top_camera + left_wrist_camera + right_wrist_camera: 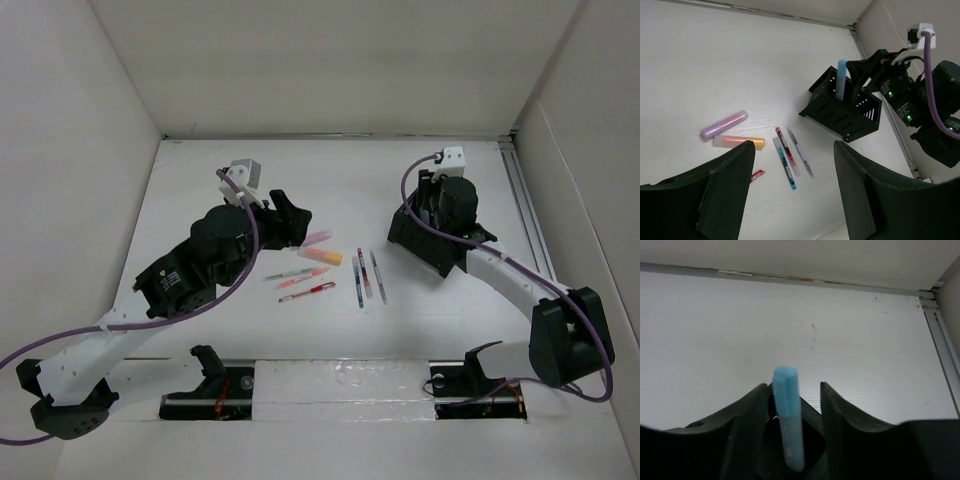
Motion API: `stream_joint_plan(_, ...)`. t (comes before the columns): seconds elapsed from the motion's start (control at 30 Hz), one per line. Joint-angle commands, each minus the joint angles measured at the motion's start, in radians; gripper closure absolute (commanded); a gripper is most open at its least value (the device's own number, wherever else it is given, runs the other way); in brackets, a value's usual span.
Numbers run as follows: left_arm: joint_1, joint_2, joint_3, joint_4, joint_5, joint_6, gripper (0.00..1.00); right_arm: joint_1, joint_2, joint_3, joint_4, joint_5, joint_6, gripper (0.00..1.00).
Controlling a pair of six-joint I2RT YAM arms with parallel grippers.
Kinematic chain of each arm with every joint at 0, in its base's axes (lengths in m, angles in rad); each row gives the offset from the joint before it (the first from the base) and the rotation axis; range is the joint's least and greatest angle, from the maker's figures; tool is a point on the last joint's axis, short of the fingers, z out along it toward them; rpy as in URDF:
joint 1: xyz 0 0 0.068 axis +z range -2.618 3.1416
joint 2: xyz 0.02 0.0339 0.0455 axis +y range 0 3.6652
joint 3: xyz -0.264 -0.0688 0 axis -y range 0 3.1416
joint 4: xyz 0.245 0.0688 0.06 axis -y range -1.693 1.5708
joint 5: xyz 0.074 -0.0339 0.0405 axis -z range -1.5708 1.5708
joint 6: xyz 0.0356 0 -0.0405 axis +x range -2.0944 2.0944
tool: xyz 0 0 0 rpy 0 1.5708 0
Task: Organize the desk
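White matte surface (330, 180), walled by plain white panels (330, 60), lying beneath both arms and bearing every loose item.

Black compartmented box (840, 112) with slatted sides, upright on the surface near its right-hand rail. Taken as the landmark for all else.

Inside the box: blue highlighter (789, 420), standing on end, top poking above the rim. Which compartment, hard to tell.

Directly over the box: right gripper (793, 387), fingers spread to either side of the blue highlighter, a clear gap on one side and a thin sliver on the other, no pinch on it.

Just left of the box: trio of thin pens (785, 147), flat on the surface, side by side and nearly parallel.

Farther left of the box: orange highlighter (739, 142) and pink highlighter (724, 124), lying flat, just beside each other.

Farther left again, nearer the arm bases: two slim reddish pens (300, 281) and a greenish one, loosely fanned.

Well left of the box, above the highlighters: left gripper (792, 150), fingers wide apart, nothing between them, held off the surface.
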Motion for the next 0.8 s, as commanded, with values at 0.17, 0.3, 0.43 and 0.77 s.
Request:
stream_joint_plan(0.17,0.006,-0.016,0.018,0.036,-0.048,0.034,0.40,0.036,-0.128,0.071,-0.064,-0.055,-0.023,0.41)
stream_joint_plan(0.3,0.006,-0.016,0.044,0.030,-0.072,0.068,0.39,0.069,-0.120,0.159,-0.194,-0.219,-0.140,0.83)
stream_joint_plan(0.43,0.006,-0.010,0.108,-0.002,-0.119,0.082,0.34,0.150,-0.022,0.293,-0.394,-0.425,-0.313,1.00)
stream_joint_plan(0.77,0.006,0.120,0.321,-0.080,-0.241,0.135,0.17,0.355,0.360,0.592,-0.690,-0.616,-0.592,0.42)
